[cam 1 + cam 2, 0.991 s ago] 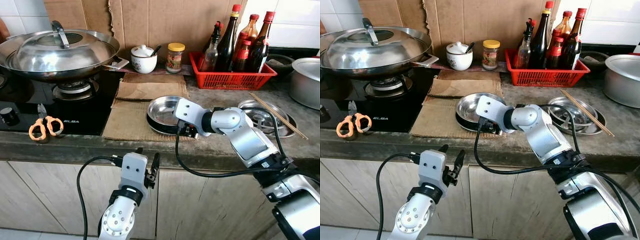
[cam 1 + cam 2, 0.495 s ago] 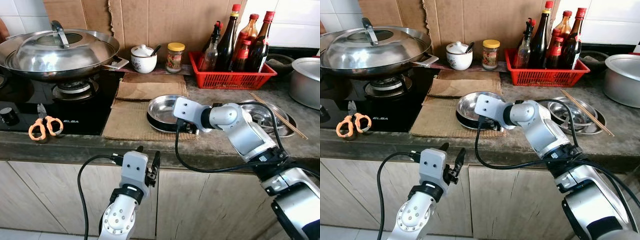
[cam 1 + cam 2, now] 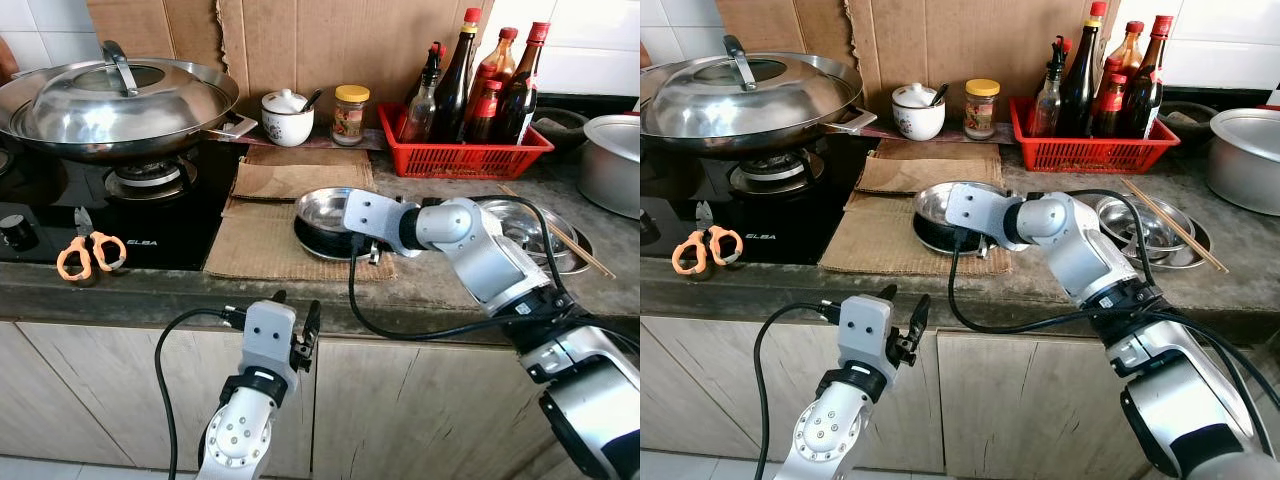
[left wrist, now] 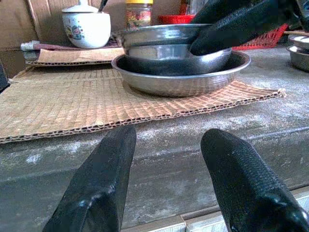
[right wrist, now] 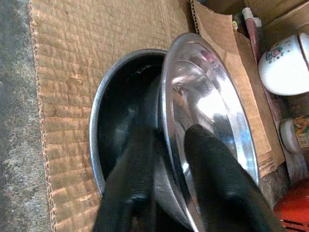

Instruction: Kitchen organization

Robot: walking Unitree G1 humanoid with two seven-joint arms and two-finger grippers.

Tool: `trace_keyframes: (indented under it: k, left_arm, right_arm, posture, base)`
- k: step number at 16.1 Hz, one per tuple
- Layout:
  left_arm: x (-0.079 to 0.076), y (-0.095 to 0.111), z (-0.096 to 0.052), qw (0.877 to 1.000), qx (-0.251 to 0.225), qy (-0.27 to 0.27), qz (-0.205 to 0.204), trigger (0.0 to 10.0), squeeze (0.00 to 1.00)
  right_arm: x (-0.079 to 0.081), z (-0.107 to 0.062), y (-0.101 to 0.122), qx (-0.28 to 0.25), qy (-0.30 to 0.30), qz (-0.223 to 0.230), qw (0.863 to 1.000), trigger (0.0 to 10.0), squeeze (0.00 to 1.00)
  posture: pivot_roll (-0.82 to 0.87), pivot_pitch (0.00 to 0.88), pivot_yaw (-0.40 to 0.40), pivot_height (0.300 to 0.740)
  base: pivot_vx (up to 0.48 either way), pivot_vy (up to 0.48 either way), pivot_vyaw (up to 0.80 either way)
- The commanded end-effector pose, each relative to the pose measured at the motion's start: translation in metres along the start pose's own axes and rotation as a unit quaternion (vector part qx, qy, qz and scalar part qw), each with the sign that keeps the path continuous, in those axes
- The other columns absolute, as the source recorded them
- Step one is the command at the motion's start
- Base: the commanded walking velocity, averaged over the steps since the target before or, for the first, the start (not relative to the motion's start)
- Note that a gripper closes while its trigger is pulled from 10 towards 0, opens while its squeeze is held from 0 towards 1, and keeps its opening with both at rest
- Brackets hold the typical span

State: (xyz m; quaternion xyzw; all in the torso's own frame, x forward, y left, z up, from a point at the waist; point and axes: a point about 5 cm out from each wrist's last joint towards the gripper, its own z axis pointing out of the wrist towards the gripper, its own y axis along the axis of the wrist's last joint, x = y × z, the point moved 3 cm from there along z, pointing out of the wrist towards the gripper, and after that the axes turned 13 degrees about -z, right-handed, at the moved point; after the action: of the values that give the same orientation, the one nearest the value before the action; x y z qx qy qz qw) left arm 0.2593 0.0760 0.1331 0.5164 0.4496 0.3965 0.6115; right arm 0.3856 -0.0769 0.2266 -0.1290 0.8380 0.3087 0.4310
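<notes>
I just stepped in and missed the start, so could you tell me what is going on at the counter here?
The right gripper is pinching the rim of the upper steel bowl, tilting it up out of the lower bowl it was nested in, on the cardboard mat beside the stove. The left gripper is held open in front of the counter edge, idle.

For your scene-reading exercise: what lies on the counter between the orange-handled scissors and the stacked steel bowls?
In the left eye view, between the scissors and the steel bowls lie the black stove top's front edge, then flat cardboard under the bowls.
</notes>
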Motion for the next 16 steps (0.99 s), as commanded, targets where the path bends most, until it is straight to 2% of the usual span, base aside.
trace_keyframes:
  k: [1,7,10,11,13,16]
  left_arm:
    - [-0.002,-0.001,0.001,1.0,0.001,-0.001,-0.002,10.0,0.0]
    - [-0.001,-0.001,0.002,1.0,-0.001,0.0,-0.001,10.0,0.0]
    - [0.0,-0.001,0.003,1.0,-0.001,0.0,0.0,10.0,0.0]
    - [0.0,0.0,0.003,1.0,-0.003,-0.001,0.0,10.0,0.0]
    - [0.0,0.0,0.003,1.0,-0.003,-0.002,0.001,10.0,0.0]
    - [0.0,0.0,0.004,1.0,-0.004,-0.002,0.002,10.0,0.0]
  right_arm:
    - [-0.008,-0.002,0.005,-0.005,-0.005,-0.011,1.0,0.0,0.0]
    - [-0.011,-0.001,0.013,-0.031,-0.014,0.002,0.999,0.0,0.0]
    - [-0.021,-0.002,0.028,-0.102,-0.079,0.077,0.989,0.0,0.0]
    - [-0.027,-0.004,0.031,-0.126,-0.13,0.132,0.975,0.0,0.0]
    - [-0.036,-0.012,0.038,-0.173,-0.201,0.191,0.945,0.0,0.0]
    - [-0.043,-0.025,0.038,-0.204,-0.279,0.241,0.907,0.0,0.0]
  posture:
    - [0.07,0.0,-0.072,0.74]
    - [0.07,0.0,-0.073,0.74]
    - [0.07,0.0,-0.074,0.74]
    - [0.07,0.0,-0.073,0.74]
    - [0.08,0.0,-0.068,0.74]
    - [0.07,0.0,-0.06,0.74]
  base:
    - [0.0,0.0,0.0]
    - [0.0,0.0,0.0]
    - [0.0,0.0,0.0]
    - [0.0,0.0,0.0]
    - [0.0,0.0,0.0]
    - [0.0,0.0,0.0]
